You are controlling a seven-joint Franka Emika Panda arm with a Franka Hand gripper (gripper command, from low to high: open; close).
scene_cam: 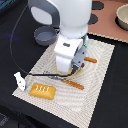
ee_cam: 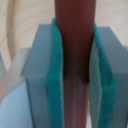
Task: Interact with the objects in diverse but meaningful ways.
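In the wrist view my gripper (ee_cam: pixel 75 75) is shut on the brown sausage (ee_cam: pixel 75 45), which sits between the teal pads (ee_cam: pixel 54 80). In the exterior view the gripper (scene_cam: pixel 67 76) is low over the woven mat (scene_cam: pixel 102 85), and the sausage (scene_cam: pixel 76 84) sticks out from it towards the exterior view's right, close to the mat. The yellow scored bread loaf (scene_cam: pixel 42 90) lies on the mat near its front corner. The small white bottle (scene_cam: pixel 20 81) is at the mat's left edge. The dark grey saucepan (scene_cam: pixel 46 36) stands behind the mat. The carton is hidden.
A short orange-brown stick (scene_cam: pixel 91 60) lies on the mat to the exterior view's right of the arm. A bowl (scene_cam: pixel 121 17) stands on a pinkish board at the back right. A black cable (scene_cam: pixel 40 75) runs across the mat to the gripper.
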